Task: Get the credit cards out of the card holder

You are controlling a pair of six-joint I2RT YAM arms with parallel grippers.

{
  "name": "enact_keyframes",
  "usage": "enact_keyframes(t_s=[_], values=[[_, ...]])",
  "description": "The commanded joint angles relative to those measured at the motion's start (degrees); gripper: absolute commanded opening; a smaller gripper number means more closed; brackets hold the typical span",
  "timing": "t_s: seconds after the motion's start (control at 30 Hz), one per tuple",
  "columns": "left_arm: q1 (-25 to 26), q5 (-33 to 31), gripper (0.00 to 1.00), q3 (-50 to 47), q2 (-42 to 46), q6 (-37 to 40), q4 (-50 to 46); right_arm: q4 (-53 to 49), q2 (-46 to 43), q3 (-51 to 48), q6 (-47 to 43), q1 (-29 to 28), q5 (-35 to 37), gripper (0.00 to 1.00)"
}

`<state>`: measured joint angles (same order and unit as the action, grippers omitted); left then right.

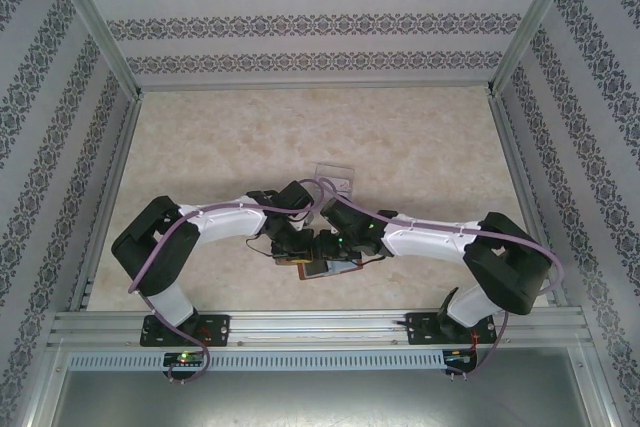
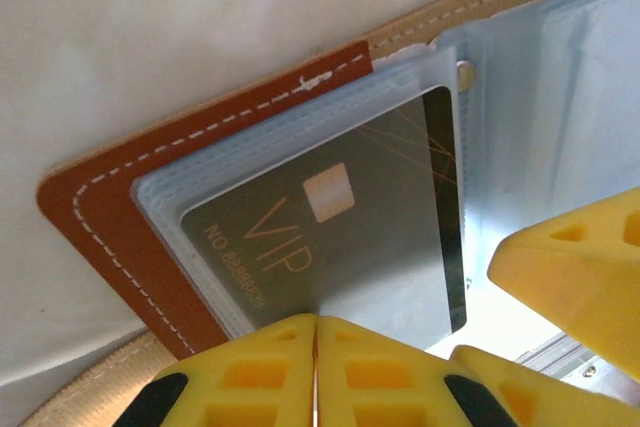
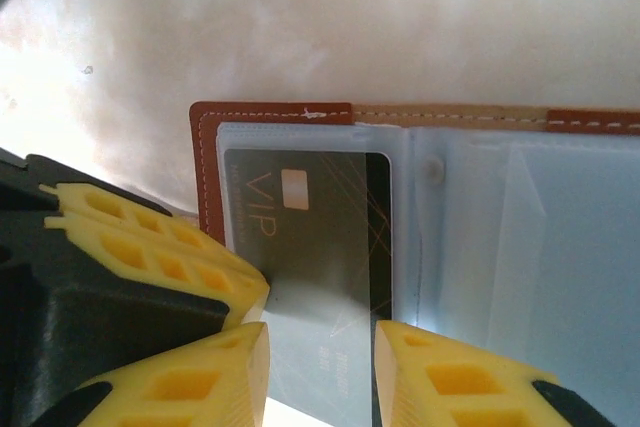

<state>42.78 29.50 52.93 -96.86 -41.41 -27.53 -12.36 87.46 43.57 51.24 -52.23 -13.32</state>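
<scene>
The card holder (image 1: 318, 268) lies open on the table (image 1: 300, 127), near the front edge and midway between the two arms. It is a reddish-brown leather folder with pale stitching along its border and a tan strip along the spine. Inside it carries clear, blue-tinted plastic sleeves, and a small round stud sits by the fold.

One credit card (image 2: 330, 237) can be counted. It lies in the top sleeve on the holder's left half. Its face is dark grey, with "VIP" in gold letters and a number line beneath. There is a pale gold chip square, thin orange lines fan across one corner, and a dark band runs along one long side. The sleeves on the other half look pale and cloudy, and what they hold cannot be read.

The left hand (image 2: 316, 347) has its yellow fingers pressed together with no gap. They are clamped on the near edge of the card holder, where the sleeve and the card's lower edge meet.

The right hand (image 3: 320, 339) has its fingers apart, one on each side of the card's near end, just beside the left hand. The card's edge lies in the gap between them, and they seem not to be pinching it, though the close view leaves that unsure.

One clear plastic tray (image 1: 335, 178) lies flat on the table beyond the arms, apart from the holder.

In all there is one holder, one visible card, one tray and two hands.
</scene>
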Motion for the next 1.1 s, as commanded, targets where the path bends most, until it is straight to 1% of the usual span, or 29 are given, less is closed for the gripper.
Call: enact_keyframes(t_s=[0.0, 0.27, 0.37, 0.67, 0.87, 0.97, 1.07], values=[[0.6, -1.1, 0.1, 0.7, -0.2, 1.0, -1.7, 1.4, 1.7, 0.1, 0.2, 0.4, -1.2, 0.35], [0.6, -1.0, 0.1, 0.7, -0.2, 0.9, -1.7, 2.3, 3.5, 0.1, -0.1, 0.5, -1.5, 0.23], [0.6, -1.1, 0.1, 0.8, -0.3, 1.0, -1.9, 1.7, 3.7, 0.2, -0.3, 0.5, -1.3, 0.16], [0.6, -1.3, 0.1, 1.1, -0.3, 1.1, -2.2, 0.6, 1.6, -0.5, -0.3, 0.8, 0.7, 0.14], [0.6, -1.2, 0.1, 1.1, -0.3, 1.2, -2.3, 0.9, 3.8, 0.3, -0.5, 1.0, -0.5, 0.16], [0.7, -1.2, 0.1, 1.2, -0.5, 1.3, -2.3, 0.1, 4.3, 0.5, -0.6, 1.0, 0.0, 0.16], [0.6, -1.3, 0.1, 1.4, -0.6, 1.4, -2.4, -1.3, 4.2, 0.7, -0.8, 1.0, 1.1, 0.2]])
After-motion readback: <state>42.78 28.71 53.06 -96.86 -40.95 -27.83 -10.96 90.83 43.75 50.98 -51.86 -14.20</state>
